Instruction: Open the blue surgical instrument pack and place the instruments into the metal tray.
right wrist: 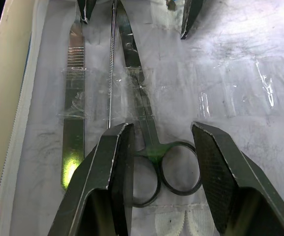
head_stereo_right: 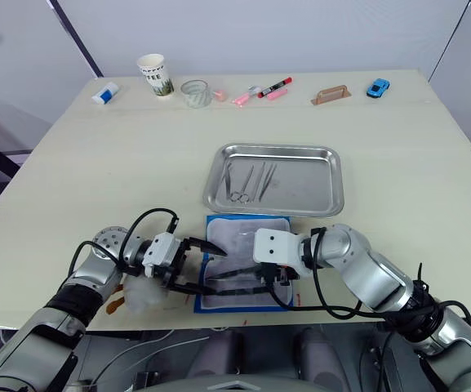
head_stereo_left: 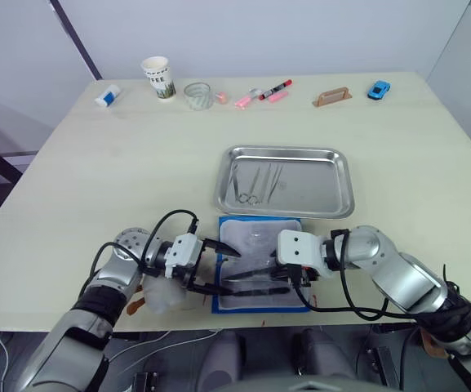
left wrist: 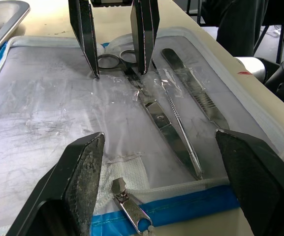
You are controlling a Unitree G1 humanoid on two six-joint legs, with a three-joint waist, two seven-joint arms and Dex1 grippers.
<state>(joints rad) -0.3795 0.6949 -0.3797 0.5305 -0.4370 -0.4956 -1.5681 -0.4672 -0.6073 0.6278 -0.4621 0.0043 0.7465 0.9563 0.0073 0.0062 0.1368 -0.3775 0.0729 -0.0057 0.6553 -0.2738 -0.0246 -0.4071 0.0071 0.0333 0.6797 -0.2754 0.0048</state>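
Right wrist view: right gripper (right wrist: 159,142), jaws apart, straddles the ring handles of the thin dark-grey metal scissors (right wrist: 146,132), which lie on the clear lining of the opened flat blue surgical instrument pack (head_stereo_left: 261,261) just in front of the shiny rectangular stainless-steel tray (head_stereo_left: 285,181). Scissors' long axis runs straight between both grippers, rings toward the right one, tips toward the left gripper (head_stereo_left: 223,271), also spread. Right arm is nearer the handles, so I'd judge it makes the pick.

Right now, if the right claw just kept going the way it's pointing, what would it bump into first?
Most likely the scissors: the right gripper is open with its fingers either side of the ring handles, which lie on the opened blue pack. Beyond them, the left gripper faces it, though depth is hard to judge.
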